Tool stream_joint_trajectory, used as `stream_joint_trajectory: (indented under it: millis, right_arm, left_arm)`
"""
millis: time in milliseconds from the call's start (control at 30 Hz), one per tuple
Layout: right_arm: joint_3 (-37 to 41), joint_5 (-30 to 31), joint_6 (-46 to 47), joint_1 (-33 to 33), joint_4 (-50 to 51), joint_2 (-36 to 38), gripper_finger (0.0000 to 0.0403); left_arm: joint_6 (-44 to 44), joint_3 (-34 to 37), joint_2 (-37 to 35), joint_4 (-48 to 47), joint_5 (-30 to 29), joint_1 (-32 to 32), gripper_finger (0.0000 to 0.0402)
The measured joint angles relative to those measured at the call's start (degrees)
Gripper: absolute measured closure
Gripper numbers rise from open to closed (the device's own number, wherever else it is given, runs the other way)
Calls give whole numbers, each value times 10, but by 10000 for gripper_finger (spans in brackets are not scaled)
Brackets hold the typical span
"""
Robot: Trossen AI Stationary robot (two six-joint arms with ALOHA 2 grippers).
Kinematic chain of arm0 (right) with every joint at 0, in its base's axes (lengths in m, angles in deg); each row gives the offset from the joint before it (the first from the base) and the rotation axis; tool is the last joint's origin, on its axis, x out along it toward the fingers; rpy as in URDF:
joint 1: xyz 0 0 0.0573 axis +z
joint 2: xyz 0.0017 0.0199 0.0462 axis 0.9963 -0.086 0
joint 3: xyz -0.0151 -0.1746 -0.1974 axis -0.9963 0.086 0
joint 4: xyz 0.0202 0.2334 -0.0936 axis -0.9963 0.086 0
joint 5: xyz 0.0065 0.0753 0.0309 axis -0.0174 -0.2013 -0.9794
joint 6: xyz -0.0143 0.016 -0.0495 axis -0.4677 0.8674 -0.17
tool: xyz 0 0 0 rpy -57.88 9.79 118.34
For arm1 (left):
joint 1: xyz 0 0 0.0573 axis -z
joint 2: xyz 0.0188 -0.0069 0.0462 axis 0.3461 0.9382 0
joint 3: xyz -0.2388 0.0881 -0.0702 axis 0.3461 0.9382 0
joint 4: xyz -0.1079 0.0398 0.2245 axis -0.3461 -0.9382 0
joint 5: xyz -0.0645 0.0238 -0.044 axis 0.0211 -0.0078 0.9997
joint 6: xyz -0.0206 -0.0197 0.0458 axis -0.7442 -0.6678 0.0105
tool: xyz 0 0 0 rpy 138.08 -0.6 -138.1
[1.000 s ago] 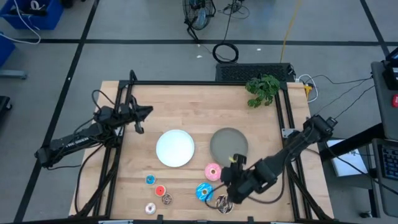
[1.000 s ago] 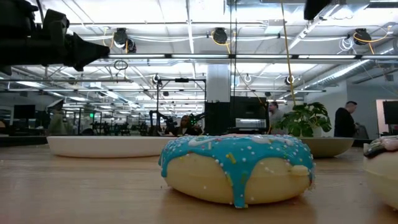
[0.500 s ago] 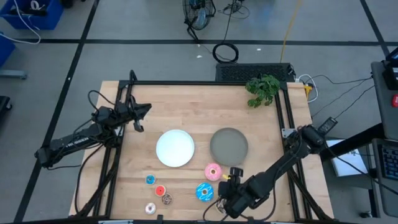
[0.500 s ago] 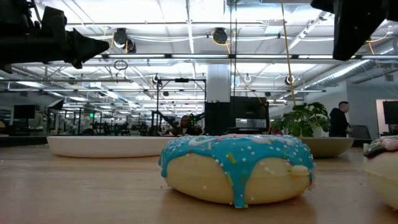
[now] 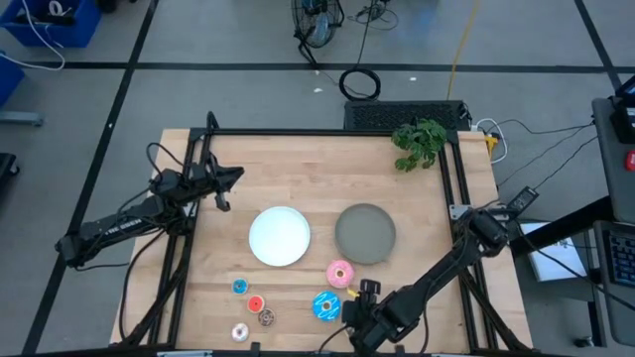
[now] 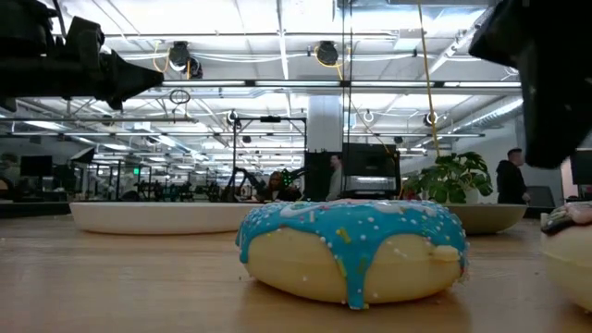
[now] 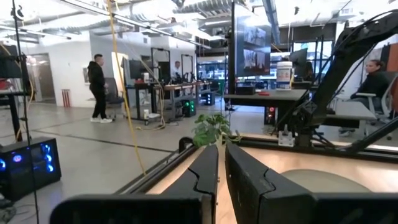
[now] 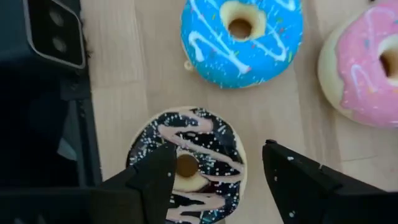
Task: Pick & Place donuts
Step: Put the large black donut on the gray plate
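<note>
The brown donut with white drizzle (image 8: 189,163) lies flat on the wooden table near its front edge. My right gripper (image 8: 216,149) hangs open over it, pointing steeply down, one finger at each side of the donut and touching nothing. In the high view my right gripper (image 5: 349,325) hides this donut. The blue sprinkled donut (image 5: 325,305) and the pink donut (image 5: 339,273) lie just beyond it. Tiny blue (image 5: 240,287), red (image 5: 255,303), brown (image 5: 266,317) and white (image 5: 239,332) donuts lie at the front left. My left gripper (image 5: 230,178) waits shut, high at the far left.
A white plate (image 5: 279,236) and a grey plate (image 5: 365,232) sit side by side mid-table. A green plant (image 5: 419,144) stands at the far right corner. A black frame (image 5: 327,132) runs along the table's far and side edges. A dark camera block (image 8: 53,31) sits at the front edge.
My right gripper has come down and moved toward the table's near edge, from beside the pink donut to over the brown drizzled donut, which it now covers in the high view. Its fingers have stayed open. No donut has moved.
</note>
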Motion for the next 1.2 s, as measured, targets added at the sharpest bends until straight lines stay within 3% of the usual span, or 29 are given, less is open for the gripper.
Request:
stream_joint_trajectory:
  millis: [833,1200]
  right_arm:
    - [3,-13,13,13,24,-33,181]
    - [53,-99,45,-16,-60,-36,245]
  left_arm:
    - [-11,0,0,9,0,0,364]
    - [-11,0,0,9,0,0,364]
